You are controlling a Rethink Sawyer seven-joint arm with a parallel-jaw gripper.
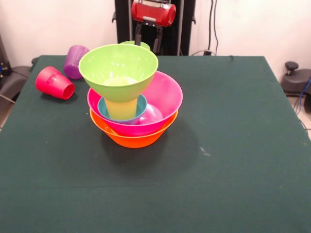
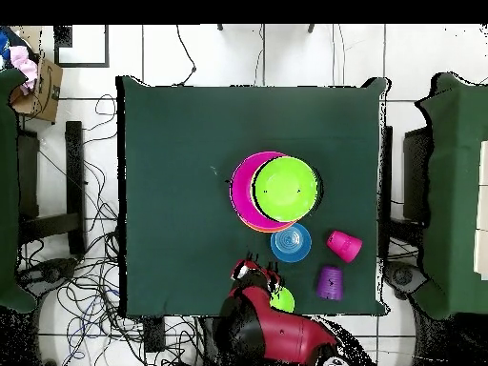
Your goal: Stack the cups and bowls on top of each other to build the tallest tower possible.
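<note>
Front view, left to right.

Red cup: on its side on the dark green worktop, far left, open end facing left and back.

Purple cup: just behind the red cup, tilted or on its side.

Tower: left of centre. Orange bowl at the base, pink bowl nested in it, a blue bowl inside the pink one, yellow cup standing in the blue bowl, medium green bowl upright on the cup.

Small green bowl: rim showing behind the tower.

End effector: at the far edge behind the tower, below the red arm; wide open.

Overhead view adds another blue bowl on the worktop, beside the tower.
</note>
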